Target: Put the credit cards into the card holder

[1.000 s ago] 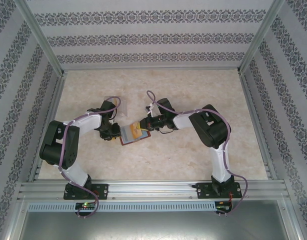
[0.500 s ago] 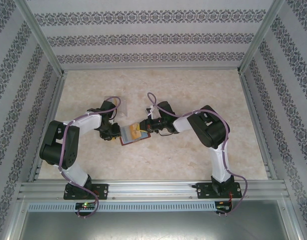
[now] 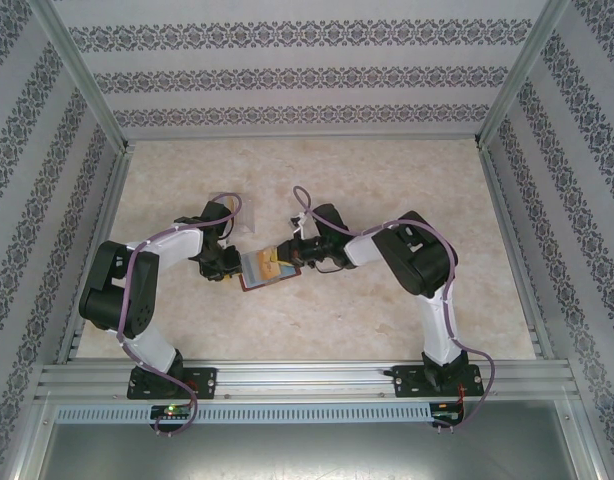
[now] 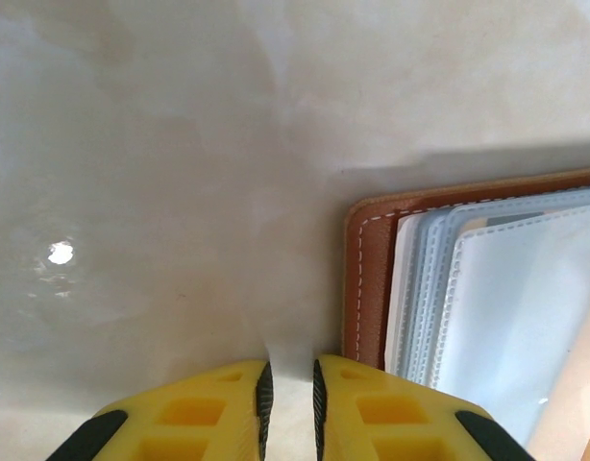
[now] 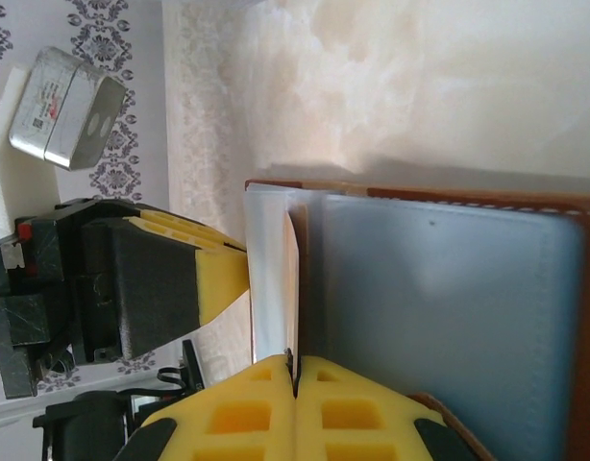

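Observation:
The reddish-brown card holder (image 3: pixel 259 272) lies open on the table between the two arms, its grey-blue pockets (image 5: pixel 439 288) facing up inside the leather cover (image 4: pixel 364 279). My left gripper (image 3: pixel 234 266) is at the holder's left edge. Its jaws (image 4: pixel 290 370) are part open and empty. A thin pale pocket leaf (image 5: pixel 268 279) stands lifted. My right gripper (image 3: pixel 290 252) comes in from the right and is shut (image 5: pixel 295 363) on an orange-tan credit card (image 5: pixel 293 288). The card shows edge-on, its far end between the lifted leaf and the grey-blue pocket.
The pale marble-patterned table (image 3: pixel 387 190) is ringed by patterned walls and metal frame posts (image 3: pixel 82 75). The left arm's wrist body (image 5: pixel 103 288) sits close beside the holder, facing my right gripper. A metal rail (image 3: pixel 307 378) runs along the near edge.
The right wrist has edged slightly left and down toward the holder with the card. The left arm and the holder have stayed in place.

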Available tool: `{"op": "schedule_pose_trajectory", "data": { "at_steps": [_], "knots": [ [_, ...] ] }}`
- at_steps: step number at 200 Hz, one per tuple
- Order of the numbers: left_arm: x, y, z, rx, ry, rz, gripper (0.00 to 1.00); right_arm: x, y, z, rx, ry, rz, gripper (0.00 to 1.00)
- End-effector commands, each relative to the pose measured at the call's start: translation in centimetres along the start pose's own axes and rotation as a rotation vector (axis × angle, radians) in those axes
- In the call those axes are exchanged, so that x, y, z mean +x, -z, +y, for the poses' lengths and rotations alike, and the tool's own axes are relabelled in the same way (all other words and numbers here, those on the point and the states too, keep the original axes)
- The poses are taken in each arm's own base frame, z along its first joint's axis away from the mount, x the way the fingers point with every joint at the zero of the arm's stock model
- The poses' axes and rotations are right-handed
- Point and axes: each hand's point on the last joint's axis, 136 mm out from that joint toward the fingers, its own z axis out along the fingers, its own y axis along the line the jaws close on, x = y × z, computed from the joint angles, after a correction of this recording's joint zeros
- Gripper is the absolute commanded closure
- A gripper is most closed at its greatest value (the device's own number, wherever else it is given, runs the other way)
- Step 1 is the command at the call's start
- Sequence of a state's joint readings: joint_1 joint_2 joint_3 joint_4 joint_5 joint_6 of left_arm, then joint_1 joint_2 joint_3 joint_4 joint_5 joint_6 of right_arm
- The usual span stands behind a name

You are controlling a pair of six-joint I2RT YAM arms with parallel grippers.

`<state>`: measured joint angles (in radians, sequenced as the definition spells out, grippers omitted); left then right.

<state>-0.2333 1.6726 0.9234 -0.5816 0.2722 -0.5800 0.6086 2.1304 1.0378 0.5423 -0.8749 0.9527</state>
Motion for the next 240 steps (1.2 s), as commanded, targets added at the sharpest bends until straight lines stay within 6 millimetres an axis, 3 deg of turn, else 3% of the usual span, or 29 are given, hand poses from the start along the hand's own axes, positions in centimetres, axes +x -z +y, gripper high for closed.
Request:
{"op": "schedule_pose_trajectory", "data": {
  "at_steps": [1,128,174,189,240],
  "knots": [
    [-2.2,-1.8,-2.1,0.081,-0.035,-0.069,0.77,0.7,-1.3,-0.9,0.021,-0.026,0.018,1.0],
    [-2.3,-1.6,-2.0,0.083,-0.029,-0.092,0.78,1.6,-3.9,-0.6,0.037,-0.048,0.036,0.98],
    [-2.5,-1.5,-2.3,0.088,-0.031,-0.091,0.79,1.5,-3.2,-0.6,0.064,-0.038,0.016,0.9],
    [-2.5,-1.5,-2.2,0.082,-0.028,-0.091,0.8,1.2,-2.6,-0.7,0.084,-0.026,-0.005,0.83],
    [-2.3,-1.2,-1.8,0.071,-0.032,-0.103,0.82,1.0,-1.5,0.4,0.198,0.09,-0.032,0.77]
  ]
}}
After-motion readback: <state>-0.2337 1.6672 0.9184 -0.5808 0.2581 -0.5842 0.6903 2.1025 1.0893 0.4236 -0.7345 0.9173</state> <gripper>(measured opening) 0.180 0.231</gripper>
